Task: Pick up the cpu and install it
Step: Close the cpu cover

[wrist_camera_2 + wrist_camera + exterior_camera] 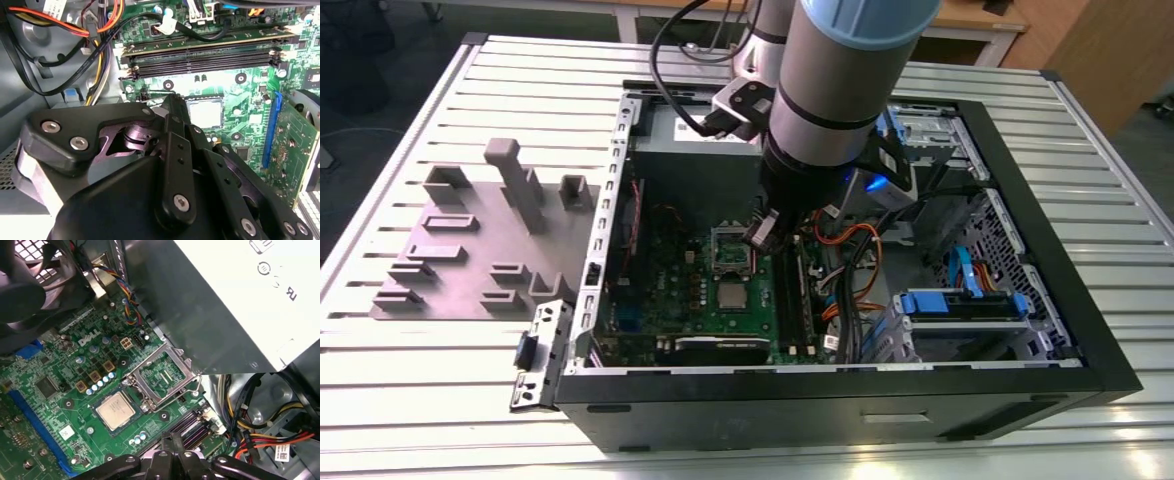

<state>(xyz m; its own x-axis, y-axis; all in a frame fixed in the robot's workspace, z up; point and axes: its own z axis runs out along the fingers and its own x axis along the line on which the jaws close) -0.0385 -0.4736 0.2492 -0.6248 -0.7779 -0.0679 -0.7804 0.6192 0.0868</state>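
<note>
The cpu (115, 410) lies flat on the green motherboard (60, 365), silver top up, seated in a dark square surround at the lower middle of the first wrist view. In the second wrist view the cpu (205, 113) sits right of centre, just past the tips of my fingers, bright under the light. In the exterior view it is a small pale square (732, 295) low in the middle of the open computer case (854, 420).

Just beside the cpu, touching its surround at one edge, the silver metal socket frame (162, 374) stands hinged up, tilted away from the chip. Beyond that frame the big grey power supply box (225, 295) fills the upper right of the first wrist view. Black memory slots (200, 55) run across the upper half of the second wrist view, with orange, yellow and black cables (95, 30) bundled at its upper left.

My gripper (765, 232) hangs inside the case above the board, near the cpu but apart from it; nothing is between my fingers (175, 112). My jaws are fully shut.

The case lies on a slatted metal table (1121, 260), with a grey fixture block (467, 240) at the exterior view's left.
</note>
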